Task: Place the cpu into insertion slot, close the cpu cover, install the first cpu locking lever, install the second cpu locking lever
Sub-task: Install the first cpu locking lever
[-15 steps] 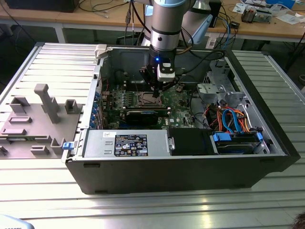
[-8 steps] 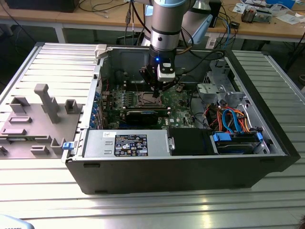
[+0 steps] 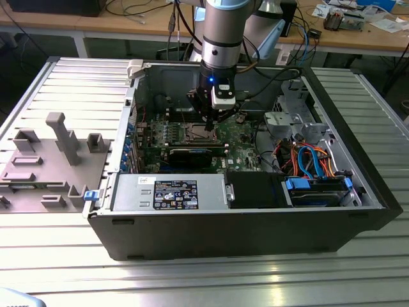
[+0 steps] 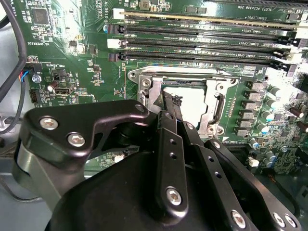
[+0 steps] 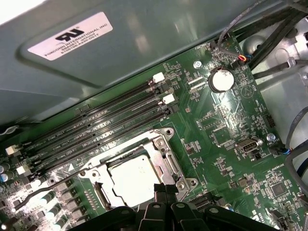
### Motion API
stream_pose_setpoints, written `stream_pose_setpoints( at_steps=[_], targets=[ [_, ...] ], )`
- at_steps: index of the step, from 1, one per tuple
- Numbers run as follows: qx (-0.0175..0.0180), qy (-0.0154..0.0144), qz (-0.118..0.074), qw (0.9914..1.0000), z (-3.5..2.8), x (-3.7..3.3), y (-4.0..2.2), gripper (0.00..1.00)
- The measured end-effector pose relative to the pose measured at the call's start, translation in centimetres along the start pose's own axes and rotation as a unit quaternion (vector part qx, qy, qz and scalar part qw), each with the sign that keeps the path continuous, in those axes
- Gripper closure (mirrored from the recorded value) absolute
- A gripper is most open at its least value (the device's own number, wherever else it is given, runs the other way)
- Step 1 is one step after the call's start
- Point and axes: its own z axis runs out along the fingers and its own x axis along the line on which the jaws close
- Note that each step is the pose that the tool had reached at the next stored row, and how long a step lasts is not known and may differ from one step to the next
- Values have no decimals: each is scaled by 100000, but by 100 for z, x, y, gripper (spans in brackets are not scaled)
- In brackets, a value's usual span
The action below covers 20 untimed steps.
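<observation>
In the exterior view, the open computer case point(image 3: 243, 211) lies on the ribbed surface point(image 3: 64, 268), with the gripper point(image 3: 214, 118) lowered inside it just above the insertion slot point(image 3: 199, 133). In both wrist views, the cpu point(image 5: 132, 180) sits in the slot under the lowered cpu cover point(image 5: 166, 144). The gripper's fingers point(image 4: 169, 103) are pinched together, holding nothing, tips at the cover's edge.
</observation>
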Motion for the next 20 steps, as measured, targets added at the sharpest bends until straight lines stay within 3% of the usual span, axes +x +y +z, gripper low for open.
stream_pose_setpoints(
  at_steps=[20],
  targets=[
    [-7,-52,-821,99997,6,0,0,89]
  ],
)
